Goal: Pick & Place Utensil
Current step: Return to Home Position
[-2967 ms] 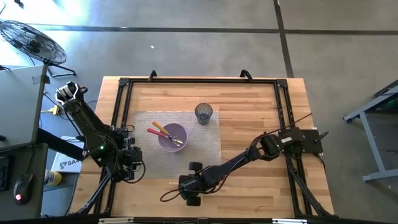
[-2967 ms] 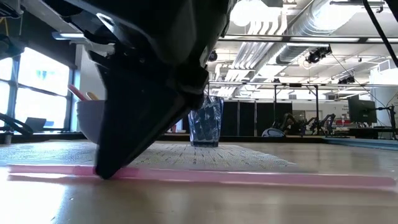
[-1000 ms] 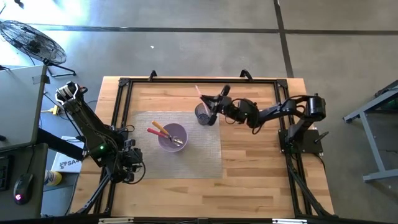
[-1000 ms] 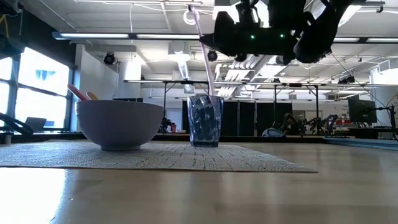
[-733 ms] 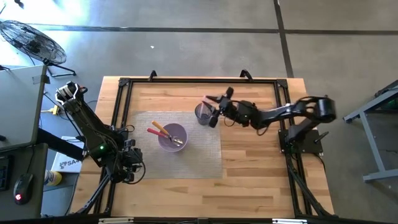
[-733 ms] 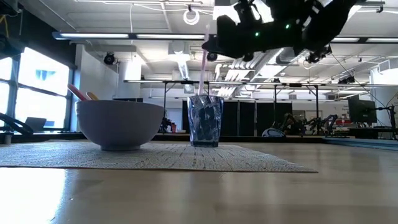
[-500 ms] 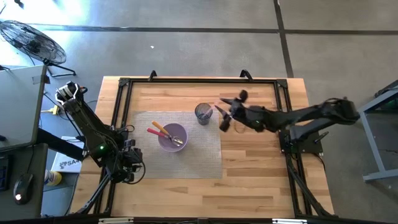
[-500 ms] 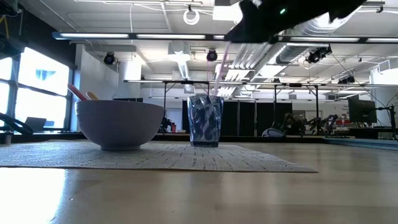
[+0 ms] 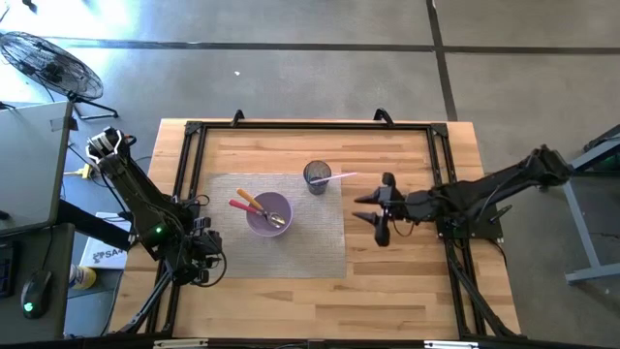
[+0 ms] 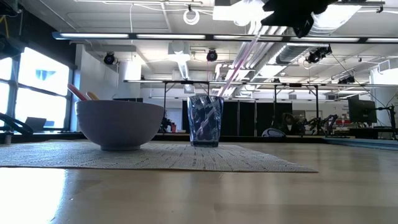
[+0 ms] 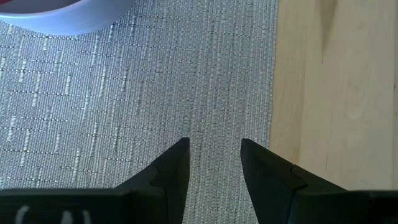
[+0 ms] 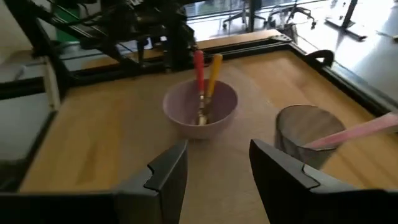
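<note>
A thin pink utensil [image 9: 339,177] stands in the dark see-through cup [image 9: 317,176] on the grey placemat [image 9: 315,242]. Its lower end is inside the cup and its shaft [image 10: 239,59] leans on the rim toward the table's right. My right gripper [image 9: 368,208] hovers open to the right of the cup, holding nothing. In the right wrist view its fingers [image 12: 217,149] face the cup [image 12: 309,134] and the lilac bowl [image 12: 200,109]. My left gripper [image 11: 214,146] waits open over the placemat's left near part.
The lilac bowl [image 9: 268,212] sits on the placemat left of the cup, with a red-handled and a yellow-handled utensil [image 12: 205,74] leaning in it. A black frame [image 9: 310,126] runs around the table. Bare wood lies to the right of and nearer than the placemat.
My right gripper let go of the pink utensil in the cup, then drew back toward the table's right and near side. The utensil, first flat on the bare wood nearer than the placemat, was lifted and put into the cup and now leans on the rim to the right.
</note>
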Robot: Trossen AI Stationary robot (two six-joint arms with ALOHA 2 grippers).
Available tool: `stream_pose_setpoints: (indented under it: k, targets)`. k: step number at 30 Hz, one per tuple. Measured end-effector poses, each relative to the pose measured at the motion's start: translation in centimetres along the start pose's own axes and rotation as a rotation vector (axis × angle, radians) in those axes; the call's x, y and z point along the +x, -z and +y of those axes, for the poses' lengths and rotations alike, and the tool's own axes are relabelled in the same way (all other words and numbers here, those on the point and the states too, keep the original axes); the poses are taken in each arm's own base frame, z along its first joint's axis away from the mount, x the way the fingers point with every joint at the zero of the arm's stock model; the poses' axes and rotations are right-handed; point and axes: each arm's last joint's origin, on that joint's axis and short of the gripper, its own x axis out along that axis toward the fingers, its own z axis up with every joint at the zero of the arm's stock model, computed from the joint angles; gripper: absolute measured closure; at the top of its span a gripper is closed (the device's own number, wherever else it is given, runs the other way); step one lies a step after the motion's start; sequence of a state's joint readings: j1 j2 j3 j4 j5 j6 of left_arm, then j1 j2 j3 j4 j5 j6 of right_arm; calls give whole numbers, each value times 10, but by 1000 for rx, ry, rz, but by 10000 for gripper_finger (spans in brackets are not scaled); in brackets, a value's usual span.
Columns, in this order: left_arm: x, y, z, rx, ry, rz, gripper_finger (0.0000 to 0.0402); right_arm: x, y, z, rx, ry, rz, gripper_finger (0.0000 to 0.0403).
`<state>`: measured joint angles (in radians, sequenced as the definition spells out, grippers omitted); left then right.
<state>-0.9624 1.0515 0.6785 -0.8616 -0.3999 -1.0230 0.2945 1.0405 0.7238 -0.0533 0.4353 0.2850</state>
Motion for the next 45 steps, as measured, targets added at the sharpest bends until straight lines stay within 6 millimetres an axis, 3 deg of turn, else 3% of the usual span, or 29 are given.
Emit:
stream_pose_setpoints:
  k: [15,23,26,32,40,45]
  targets:
    - [0,1,0,5,13,21,262,-5,0,15,73,-231,33,236]
    - [0,1,-1,-17,17,26,262,-19,-12,-15,-30,-314,-41,236]
    - [0,1,-2,-95,37,57,262,-28,-1,-33,-4,-332,-74,236]
    - [0,1,-3,-196,55,62,262,-48,39,-64,29,-340,-171,236]
    - [0,-1,-6,-211,85,43,262,-79,78,-79,-23,-302,-393,235]
    - [0,-1,-6,-205,84,43,262,-81,105,-82,-39,-365,-448,235]
